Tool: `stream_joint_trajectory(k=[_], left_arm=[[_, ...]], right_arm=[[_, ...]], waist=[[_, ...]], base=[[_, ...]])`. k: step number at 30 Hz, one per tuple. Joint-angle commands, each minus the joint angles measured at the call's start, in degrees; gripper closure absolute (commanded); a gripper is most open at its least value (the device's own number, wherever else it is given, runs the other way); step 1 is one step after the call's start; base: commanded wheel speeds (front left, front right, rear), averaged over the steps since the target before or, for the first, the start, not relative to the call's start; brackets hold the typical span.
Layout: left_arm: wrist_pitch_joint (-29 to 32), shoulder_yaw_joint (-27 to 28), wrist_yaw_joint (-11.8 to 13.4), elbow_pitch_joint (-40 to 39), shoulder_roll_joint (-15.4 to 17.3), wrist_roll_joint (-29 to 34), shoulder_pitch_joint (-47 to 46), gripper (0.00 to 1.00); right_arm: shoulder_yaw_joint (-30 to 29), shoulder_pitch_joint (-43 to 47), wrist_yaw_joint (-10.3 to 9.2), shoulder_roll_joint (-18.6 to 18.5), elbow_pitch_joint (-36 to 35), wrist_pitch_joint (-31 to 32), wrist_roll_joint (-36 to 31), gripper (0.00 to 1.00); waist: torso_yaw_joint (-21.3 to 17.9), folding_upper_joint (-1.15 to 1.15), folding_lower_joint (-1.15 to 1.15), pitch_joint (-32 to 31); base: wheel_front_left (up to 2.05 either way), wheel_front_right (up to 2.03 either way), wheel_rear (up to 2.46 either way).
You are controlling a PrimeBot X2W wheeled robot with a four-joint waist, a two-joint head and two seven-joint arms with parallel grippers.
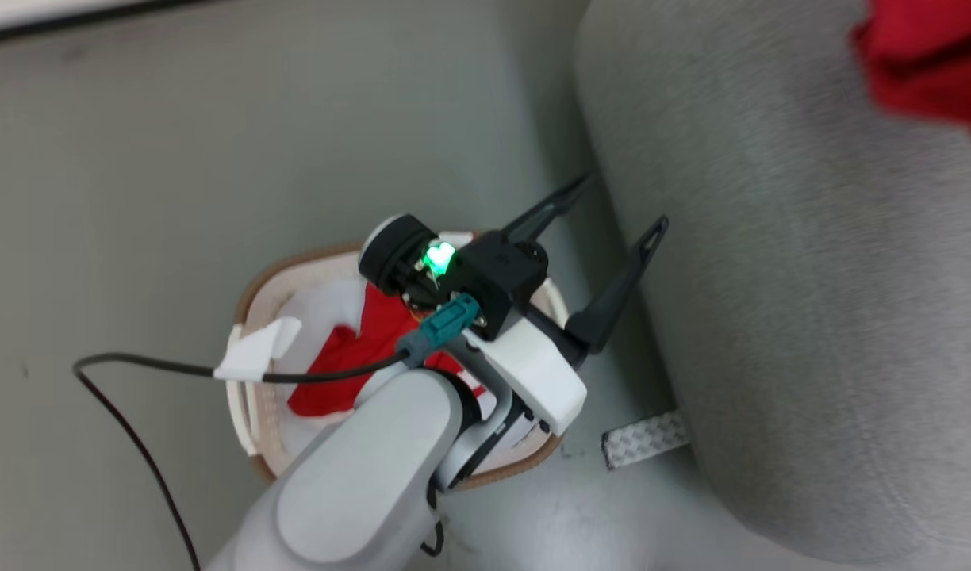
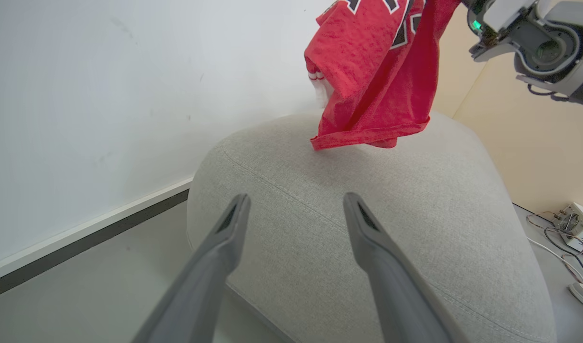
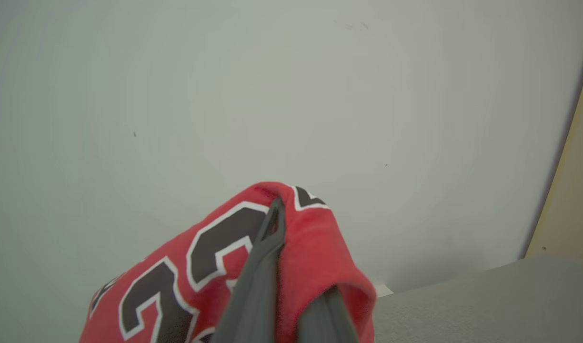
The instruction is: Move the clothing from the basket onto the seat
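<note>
A cream basket with a brown rim stands on the floor beside the grey seat. Red clothing lies inside it on white padding. My left gripper hovers open and empty above the basket's far edge, its fingers pointing at the seat's side. A red jersey with black numbers hangs over the seat from my right gripper. That gripper is shut on the jersey's fabric, and the cloth hides one finger. The jersey's red edge shows at the head view's top right.
A black cable with a white tag trails over the floor left of the basket. A patterned strip lies at the seat's foot. A white wall with dark baseboard stands behind the seat, with a small device and wires to its right.
</note>
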Motion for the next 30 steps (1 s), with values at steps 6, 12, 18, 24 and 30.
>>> stream_joint_trajectory(k=[6,12,18,24,30], left_arm=[[-2.89,1.0,0.53,1.89,-0.47,0.03,-2.89,0.0],[-5.64,2.04,1.29,4.22,-0.27,-1.44,-1.76,0.0],[-10.04,4.57,2.27,6.92,1.22,-3.09,1.47,0.0],[-13.62,7.03,4.04,9.22,3.09,-4.15,6.41,0.0],[-14.98,10.42,6.39,10.15,3.32,-4.78,11.81,0.0]], right_arm=[[-9.41,-7.4,-0.12,-2.87,17.57,-0.01,-2.24,1.0],[-23.08,-2.52,-0.12,3.43,18.26,-0.06,-7.32,0.0],[-24.23,9.41,-0.12,13.64,6.47,0.01,-11.09,0.0],[-18.39,21.14,-0.12,17.77,-3.97,0.02,-14.2,0.0],[-14.36,29.02,-0.12,18.92,-9.97,0.03,-17.83,0.0]], waist=[[6.47,0.0,-0.02,10.95],[6.95,0.0,-0.02,10.55],[5.54,0.0,-0.02,5.56],[5.45,0.0,-0.02,-2.71],[7.88,0.0,-0.02,-10.65]], base=[[0.0,0.0,0.0],[0.0,0.0,0.0],[0.0,0.0,0.0],[0.0,0.0,0.0],[0.0,0.0,0.0]])
